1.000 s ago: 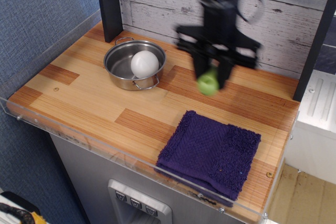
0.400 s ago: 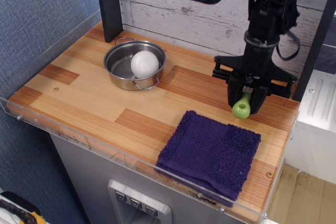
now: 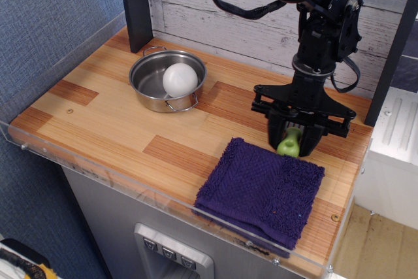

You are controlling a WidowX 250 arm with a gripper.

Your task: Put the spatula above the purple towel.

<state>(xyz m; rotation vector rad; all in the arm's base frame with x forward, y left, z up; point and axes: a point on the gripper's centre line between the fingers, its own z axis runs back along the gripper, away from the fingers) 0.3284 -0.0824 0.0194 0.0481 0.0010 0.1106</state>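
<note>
The gripper (image 3: 290, 143) has opened around the spatula (image 3: 289, 144); its lime-green handle shows between the black fingers, and the grey blade is partly hidden. It hangs low over the wooden table (image 3: 111, 119), just behind the far edge of the purple towel (image 3: 261, 191). The towel lies folded at the front right of the table. I cannot tell whether the handle touches the towel or the wood.
A steel pot (image 3: 167, 82) with a white ball (image 3: 179, 79) in it stands at the back left. A clear plastic rim (image 3: 98, 171) runs along the table's front and left edges. A black post (image 3: 135, 4) stands behind the pot and a plank wall behind the arm.
The gripper carried the spatula from the table's middle back to the right, then came down and a little left to the towel's far edge.
</note>
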